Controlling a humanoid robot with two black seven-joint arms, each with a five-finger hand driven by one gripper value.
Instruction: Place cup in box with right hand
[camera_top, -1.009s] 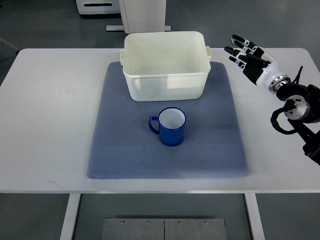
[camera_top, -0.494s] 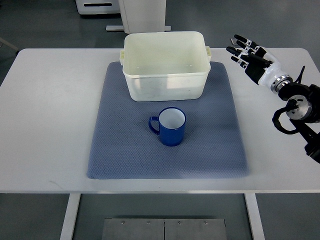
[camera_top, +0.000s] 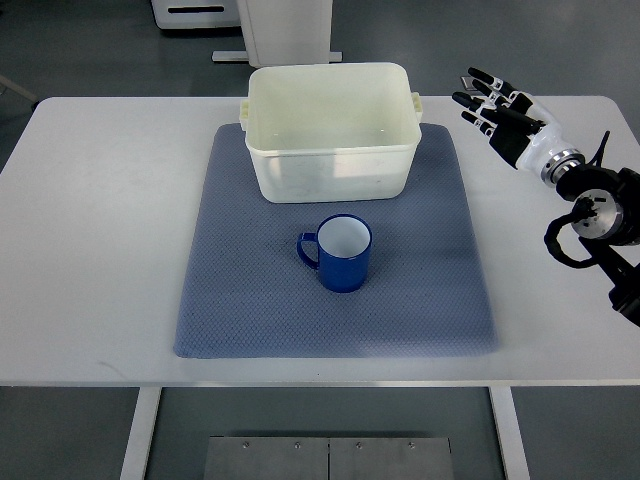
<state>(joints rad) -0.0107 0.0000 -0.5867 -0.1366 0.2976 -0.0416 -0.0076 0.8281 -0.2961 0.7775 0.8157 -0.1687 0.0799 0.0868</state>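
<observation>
Cup (camera_top: 341, 254) upright, centre of blue mat (camera_top: 250, 300); box (camera_top: 331, 130) just above.
Right hand (camera_top: 503, 119) upper right over white table (camera_top: 90, 230), fingers spread, holding nothing; grey floor beyond.

Cup (camera_top: 340, 254) on mat (camera_top: 430, 280) — box (camera_top: 331, 130) just behind it.

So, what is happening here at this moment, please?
Nothing is being held. The right hand hangs over the table, to the right of the white box, with its fingers spread. The blue cup stands upright on the grey-blue mat, just in front of the box, its handle pointing left. The box looks empty. The left arm is out of view.
</observation>
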